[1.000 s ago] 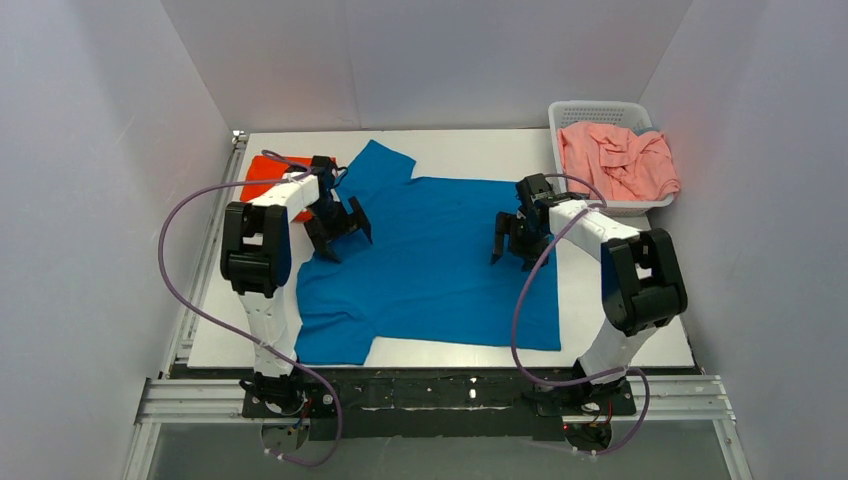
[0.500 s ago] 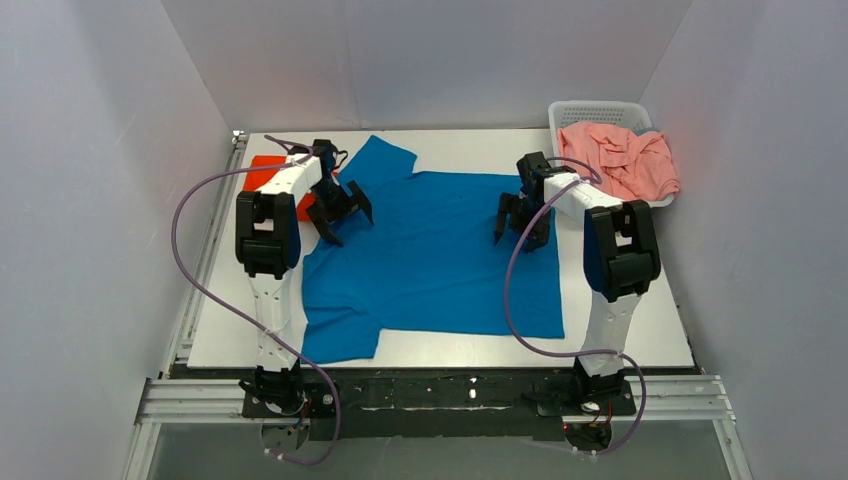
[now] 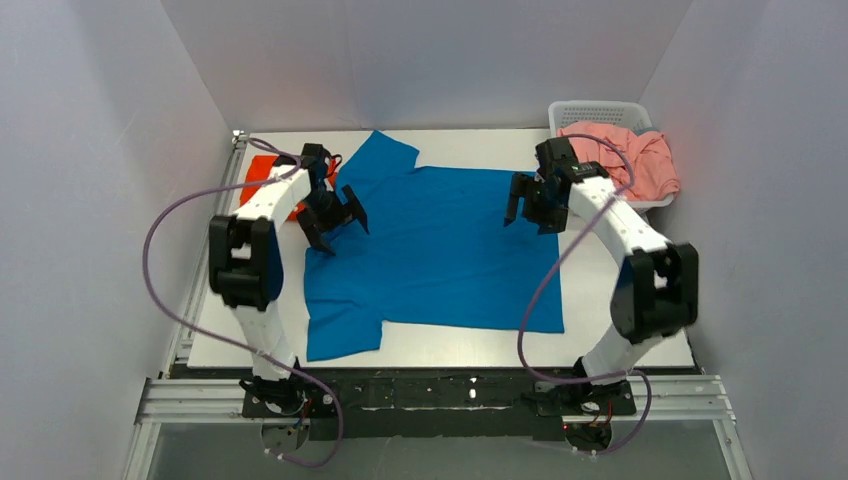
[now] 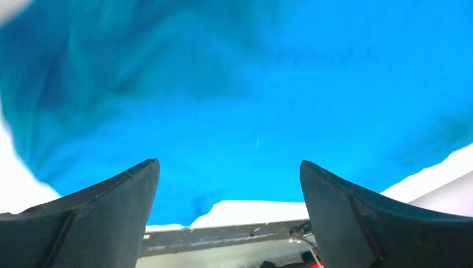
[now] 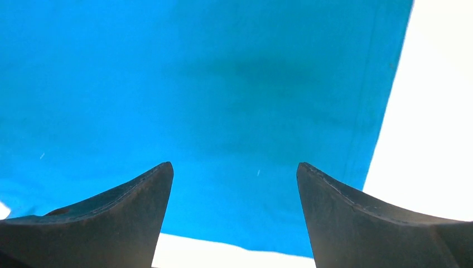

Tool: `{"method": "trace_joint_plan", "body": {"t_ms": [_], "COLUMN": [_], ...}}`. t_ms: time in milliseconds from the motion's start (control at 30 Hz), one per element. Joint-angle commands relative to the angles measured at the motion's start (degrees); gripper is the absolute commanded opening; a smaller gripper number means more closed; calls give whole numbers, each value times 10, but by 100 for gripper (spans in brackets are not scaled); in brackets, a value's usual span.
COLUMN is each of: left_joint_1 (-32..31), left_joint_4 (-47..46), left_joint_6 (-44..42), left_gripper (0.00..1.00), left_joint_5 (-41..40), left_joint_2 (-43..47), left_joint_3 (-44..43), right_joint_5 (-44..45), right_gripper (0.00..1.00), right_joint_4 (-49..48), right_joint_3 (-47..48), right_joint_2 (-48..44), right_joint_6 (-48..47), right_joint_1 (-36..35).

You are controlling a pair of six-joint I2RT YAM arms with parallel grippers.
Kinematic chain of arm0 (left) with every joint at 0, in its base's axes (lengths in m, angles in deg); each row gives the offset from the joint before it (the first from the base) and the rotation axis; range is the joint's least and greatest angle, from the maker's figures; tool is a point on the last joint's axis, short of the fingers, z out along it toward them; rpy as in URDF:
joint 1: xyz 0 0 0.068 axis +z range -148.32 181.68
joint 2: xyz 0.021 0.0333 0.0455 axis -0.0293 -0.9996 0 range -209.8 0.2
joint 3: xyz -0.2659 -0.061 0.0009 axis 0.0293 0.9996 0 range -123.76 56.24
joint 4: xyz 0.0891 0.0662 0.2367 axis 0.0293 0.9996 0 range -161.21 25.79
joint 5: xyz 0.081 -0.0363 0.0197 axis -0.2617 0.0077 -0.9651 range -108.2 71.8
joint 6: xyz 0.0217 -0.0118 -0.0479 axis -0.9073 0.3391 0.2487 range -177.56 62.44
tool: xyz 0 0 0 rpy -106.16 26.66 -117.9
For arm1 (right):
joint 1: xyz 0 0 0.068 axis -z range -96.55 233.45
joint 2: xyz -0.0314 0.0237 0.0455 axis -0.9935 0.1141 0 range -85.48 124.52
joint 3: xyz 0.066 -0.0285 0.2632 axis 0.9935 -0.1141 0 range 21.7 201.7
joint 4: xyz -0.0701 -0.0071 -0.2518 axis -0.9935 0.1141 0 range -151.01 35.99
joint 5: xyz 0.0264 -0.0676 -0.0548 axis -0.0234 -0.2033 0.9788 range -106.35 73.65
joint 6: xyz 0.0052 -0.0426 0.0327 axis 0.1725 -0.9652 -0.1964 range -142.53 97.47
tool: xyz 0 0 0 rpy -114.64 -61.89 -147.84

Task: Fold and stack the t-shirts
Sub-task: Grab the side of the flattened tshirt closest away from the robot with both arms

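A blue t-shirt [image 3: 435, 255] lies spread flat on the white table, one sleeve at the far left, one at the near left. It fills the left wrist view [image 4: 240, 95] and the right wrist view [image 5: 223, 100]. My left gripper [image 3: 335, 222] is open and empty above the shirt's left part. My right gripper [image 3: 530, 205] is open and empty above the shirt's far right part. A folded orange-red shirt [image 3: 268, 172] lies at the far left, beside the left arm. Pink shirts [image 3: 625, 160] are heaped in the basket.
A white basket [image 3: 600, 112] stands at the far right corner. Grey walls enclose the table on three sides. The table's metal rail shows in the left wrist view [image 4: 223, 237]. Bare white table [image 5: 429, 123] lies right of the shirt's hem.
Both grippers have moved toward the far side of the table, staying open over the blue shirt. The shirt's far edge now lies straighter.
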Motion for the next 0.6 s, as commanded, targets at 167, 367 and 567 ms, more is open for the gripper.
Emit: {"method": "trace_joint_plan", "body": {"t_ms": [167, 367, 567], "left_joint_1": [-40, -63, -64], "left_joint_4": [157, 217, 110], "left_joint_6": [73, 115, 143], "left_gripper": [98, 98, 91], "left_joint_5": [-112, -172, -139], "left_joint_2": [430, 595, 631], "left_joint_3": [287, 450, 575], "right_joint_5": [46, 41, 50], "right_gripper": [91, 92, 92], "right_joint_4": [-28, -67, -75], "right_joint_3": [-201, -312, -350], "right_joint_2": [-324, -421, -432], "right_joint_6": [74, 85, 84], "right_joint_1": [-7, -7, -7]}}
